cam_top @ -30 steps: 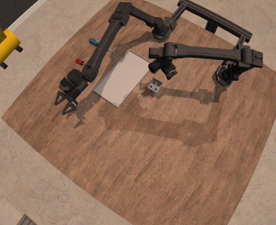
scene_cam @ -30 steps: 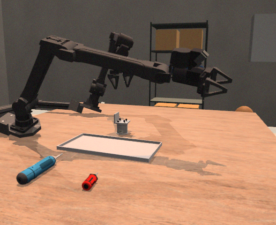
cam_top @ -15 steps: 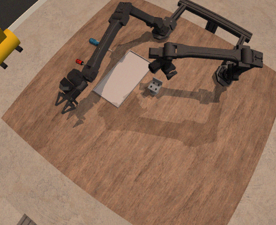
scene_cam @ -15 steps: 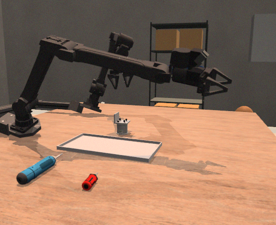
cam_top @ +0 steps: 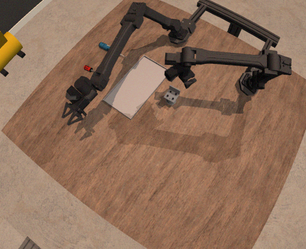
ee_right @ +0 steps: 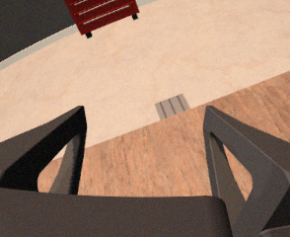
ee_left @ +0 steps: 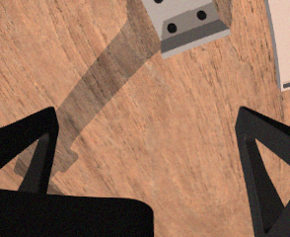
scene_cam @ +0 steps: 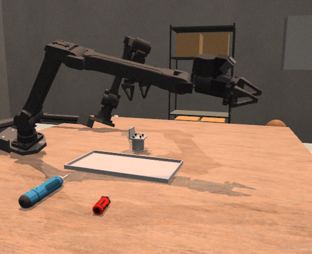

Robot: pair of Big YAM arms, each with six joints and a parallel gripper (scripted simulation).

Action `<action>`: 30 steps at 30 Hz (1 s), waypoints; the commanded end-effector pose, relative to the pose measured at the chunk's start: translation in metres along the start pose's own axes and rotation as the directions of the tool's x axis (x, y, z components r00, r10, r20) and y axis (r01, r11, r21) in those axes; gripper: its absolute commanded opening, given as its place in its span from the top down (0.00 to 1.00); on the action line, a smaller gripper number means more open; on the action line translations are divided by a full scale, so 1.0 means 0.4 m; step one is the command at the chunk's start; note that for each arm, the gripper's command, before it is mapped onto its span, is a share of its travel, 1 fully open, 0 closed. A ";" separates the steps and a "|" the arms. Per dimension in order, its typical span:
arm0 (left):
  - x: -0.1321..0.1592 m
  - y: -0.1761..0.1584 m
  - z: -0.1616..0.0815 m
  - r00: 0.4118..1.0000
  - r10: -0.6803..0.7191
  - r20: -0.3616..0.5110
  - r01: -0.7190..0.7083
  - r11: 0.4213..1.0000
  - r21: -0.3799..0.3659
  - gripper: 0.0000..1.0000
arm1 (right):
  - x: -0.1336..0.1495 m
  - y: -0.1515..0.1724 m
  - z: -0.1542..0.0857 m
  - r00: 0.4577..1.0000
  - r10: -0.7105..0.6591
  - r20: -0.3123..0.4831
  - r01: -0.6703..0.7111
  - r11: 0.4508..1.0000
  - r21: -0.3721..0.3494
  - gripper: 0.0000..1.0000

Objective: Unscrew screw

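- The left gripper (cam_top: 189, 81) (scene_cam: 137, 99) (ee_left: 146, 117) is spread wide, with nothing between its 2 fingers; it hangs above the table, touching nothing.
- The right gripper (cam_top: 65, 121) (scene_cam: 259, 97) (ee_right: 144, 116) is partway to widely open, its 2 fingers holding and touching nothing, well apart from both tools.
- The joint module (cam_top: 171, 102) (scene_cam: 137, 145) stands upright on the table near the tray, below the left gripper; the exterior view shows its round side.
- The bracket (cam_top: 171, 95) (scene_cam: 132, 133) (ee_left: 194, 37) sits on top of it, its plate turned up along 1 edge.
- The exterior view shows 4 dark screws (scene_cam: 140, 136) at the bracket; 1, nearest the upturned plate, looks lower than the others. The left wrist view cuts the bracket off and shows only 3 dark heads.
- The tray (cam_top: 117, 109) (scene_cam: 114, 173) (ee_left: 288, 39) lies between the module and the 2 tools.
- The electric screwdriver (cam_top: 104, 45) (scene_cam: 42, 192) lies on its side; the right arm hides part of it from above, while the exterior view shows its barrel and bit.
- The short red screwdriver (cam_top: 87, 68) (scene_cam: 101, 205) lies near it.
- Only the right wrist view shows a red cabinet (ee_right: 106, 10).
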State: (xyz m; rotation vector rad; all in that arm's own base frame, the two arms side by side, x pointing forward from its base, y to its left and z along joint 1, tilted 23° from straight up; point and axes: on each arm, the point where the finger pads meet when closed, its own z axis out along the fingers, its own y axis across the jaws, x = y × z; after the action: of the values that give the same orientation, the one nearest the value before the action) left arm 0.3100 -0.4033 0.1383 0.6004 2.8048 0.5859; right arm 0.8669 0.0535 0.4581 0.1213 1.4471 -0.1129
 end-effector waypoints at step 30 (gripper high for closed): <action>-0.023 -0.004 -0.033 1.000 -0.013 0.027 0.012 1.000 0.021 0.00 | 0.044 -0.341 -0.122 0.964 0.143 -0.226 -0.110 0.982 0.153 0.35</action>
State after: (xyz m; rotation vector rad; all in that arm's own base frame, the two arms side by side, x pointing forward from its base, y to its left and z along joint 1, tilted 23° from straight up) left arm 0.3100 -0.4033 0.1383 0.6004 2.8048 0.5859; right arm 0.8171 -0.1158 0.4038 0.3682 1.6761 -0.1686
